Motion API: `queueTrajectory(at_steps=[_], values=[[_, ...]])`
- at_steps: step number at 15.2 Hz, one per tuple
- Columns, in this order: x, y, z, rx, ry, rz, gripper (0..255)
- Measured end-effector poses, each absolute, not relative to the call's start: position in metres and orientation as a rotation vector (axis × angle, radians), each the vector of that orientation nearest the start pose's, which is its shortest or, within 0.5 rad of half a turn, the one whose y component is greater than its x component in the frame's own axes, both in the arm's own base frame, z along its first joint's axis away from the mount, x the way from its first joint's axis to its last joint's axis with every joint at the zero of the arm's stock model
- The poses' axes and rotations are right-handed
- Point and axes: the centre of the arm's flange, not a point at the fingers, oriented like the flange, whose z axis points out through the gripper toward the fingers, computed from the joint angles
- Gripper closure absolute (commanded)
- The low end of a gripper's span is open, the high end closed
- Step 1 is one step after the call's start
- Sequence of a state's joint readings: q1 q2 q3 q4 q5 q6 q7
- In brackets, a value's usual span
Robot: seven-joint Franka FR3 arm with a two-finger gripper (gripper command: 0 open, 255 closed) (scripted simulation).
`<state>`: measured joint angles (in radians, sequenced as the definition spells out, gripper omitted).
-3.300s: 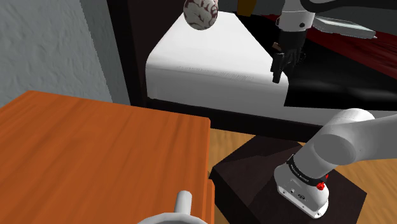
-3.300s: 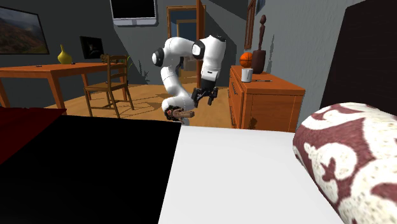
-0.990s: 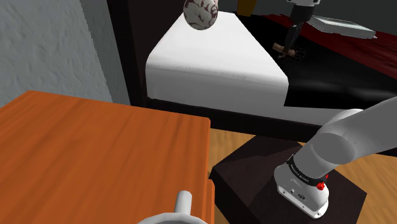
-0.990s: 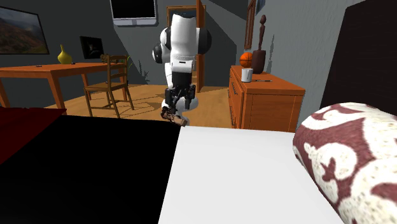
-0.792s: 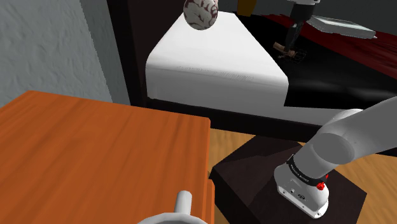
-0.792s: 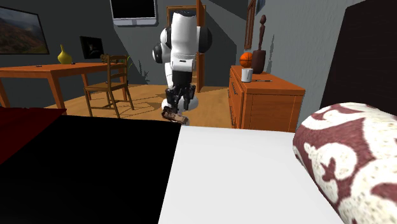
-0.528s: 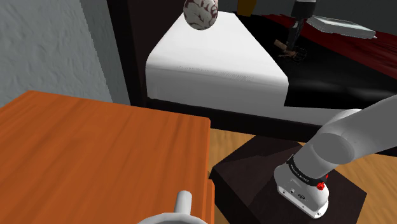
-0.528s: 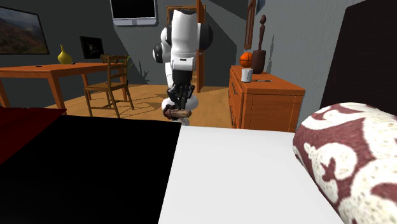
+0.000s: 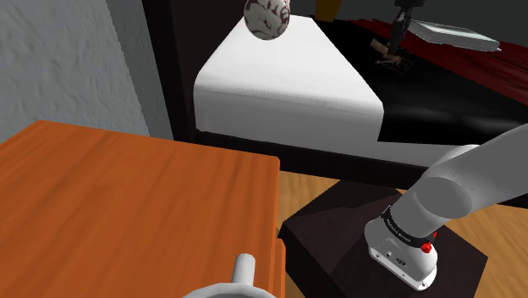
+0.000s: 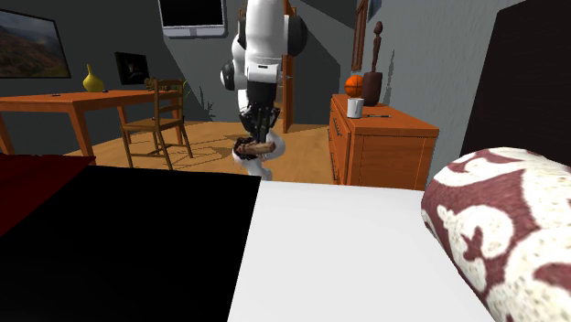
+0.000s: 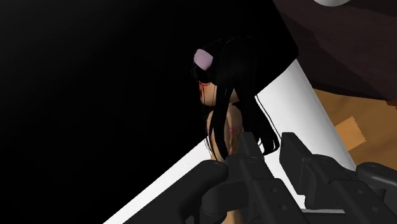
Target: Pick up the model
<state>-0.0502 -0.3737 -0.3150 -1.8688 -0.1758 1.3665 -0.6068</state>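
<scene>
While the white arm (image 10: 263, 37) reaches down over the bed (image 9: 288, 108), its black end effector (image 10: 259, 134) is closed on the model (image 11: 221, 127). The model is a small figure with long black hair, a pale pink piece on its head and a skin-coloured body. In the wrist view the figure sticks out forward from the fingers, and behind it the black cover (image 10: 128, 247) meets the white sheet (image 10: 357, 256). In the second exterior view the model lies crosswise under the fingers, and it appears lifted off the bed. In the shoulder view the model's black hair hangs just below the end effector. A pillow (image 10: 499, 233) with a dark red and white pattern rests on the sheet, well apart from the model. Beyond the bed stands an orange dresser (image 10: 384, 151) with a white mug (image 10: 356, 108) on top. The arm rises from a dark stand (image 9: 364, 224) beside the bed.
</scene>
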Motion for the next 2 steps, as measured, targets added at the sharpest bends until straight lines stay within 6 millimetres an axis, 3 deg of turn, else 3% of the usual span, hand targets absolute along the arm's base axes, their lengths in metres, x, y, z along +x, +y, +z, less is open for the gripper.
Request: queueTrajectory(at_steps=[2], values=[[0.3729,-0.1935,0.6503,-3.096,-0.385,0.247,255]])
